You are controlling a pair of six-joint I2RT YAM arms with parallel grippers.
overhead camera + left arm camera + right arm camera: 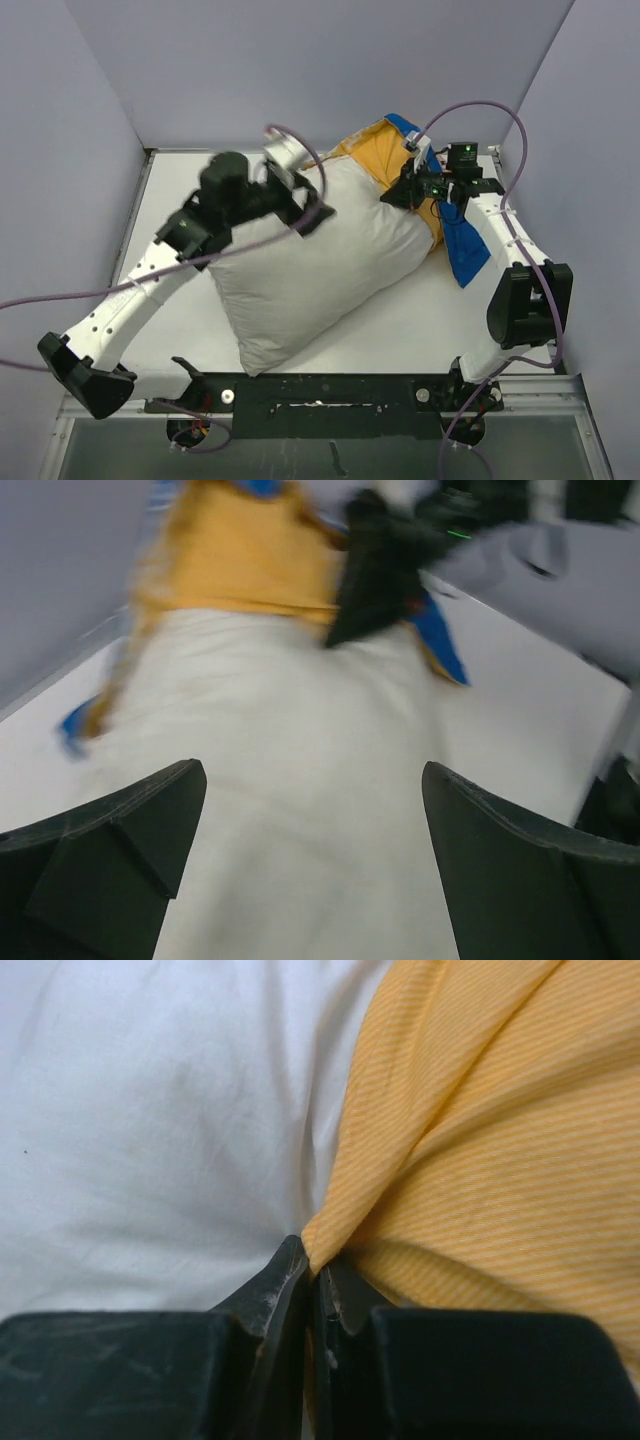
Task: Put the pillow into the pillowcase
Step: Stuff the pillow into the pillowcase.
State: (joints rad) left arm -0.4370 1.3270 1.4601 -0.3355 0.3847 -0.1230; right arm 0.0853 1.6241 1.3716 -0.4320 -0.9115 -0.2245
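Observation:
The plump white pillow (pixel 310 260) lies slantwise across the table, its far end inside the mouth of the pillowcase (pixel 380 150), which shows mustard-yellow with blue edges. My left gripper (pixel 312 212) hovers over the pillow's upper left part, open and empty; in the left wrist view the pillow (pixel 300 780) fills the space between its fingers (pixel 130 830). My right gripper (pixel 412 190) is shut on the yellow pillowcase edge (pixel 330 1230), right beside the pillow (pixel 150 1110).
A blue flap of the pillowcase (pixel 465 245) hangs down by the right arm. Grey walls close in the white table (pixel 420 320) at the back and both sides. The black frame rail (pixel 330 390) runs along the near edge.

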